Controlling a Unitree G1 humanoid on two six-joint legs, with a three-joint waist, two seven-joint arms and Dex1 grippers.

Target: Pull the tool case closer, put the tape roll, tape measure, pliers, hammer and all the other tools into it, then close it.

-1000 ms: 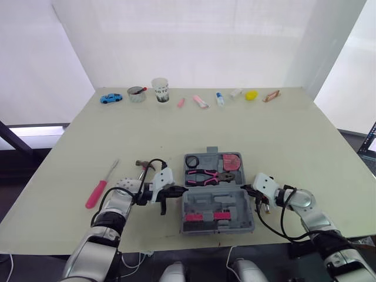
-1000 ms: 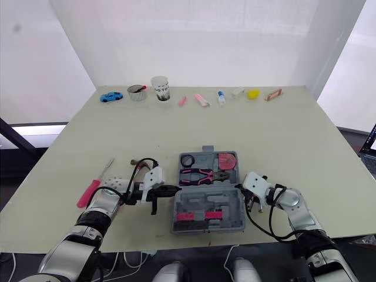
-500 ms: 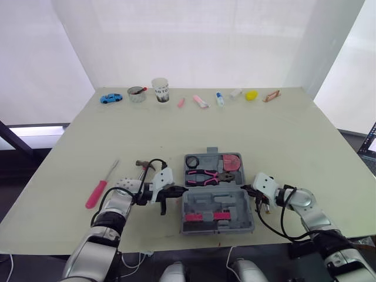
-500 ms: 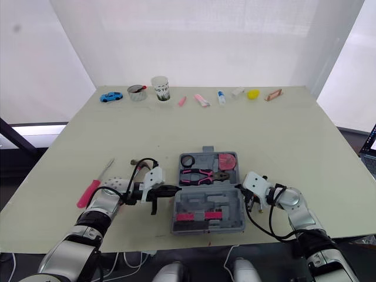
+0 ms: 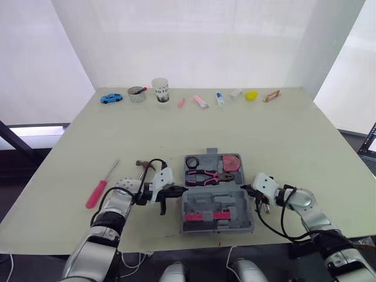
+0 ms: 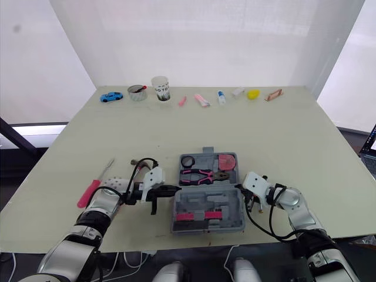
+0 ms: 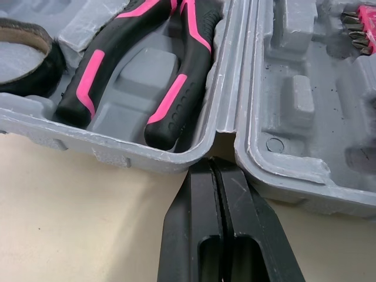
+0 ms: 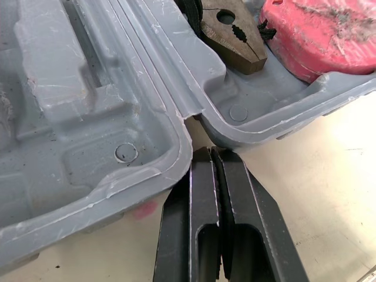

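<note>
The left hand is seen closed on nothing, its two black fingers pressed flat together, and their tips are set at the hinge notch on the near side of the open grey tool case; whether they touch the plastic cannot be told. The right hand is likewise shut and empty, with its tips placed at the matching notch on the opposite side, so that the case is flanked between the two hands. On the near side of the hinge line joining the two hands, the case half with the pink bit holders is found. Beyond that line, the pliers are bedded closest to the left hand, the tape roll past them, and the tape measure closest to the right hand. Outside the case, the hammer is laid on the tabletop just behind the left hand, and the screwdriver lies further out on that side. Well beyond both hands, a toy car and a cup are lined up along the far edge.
</note>
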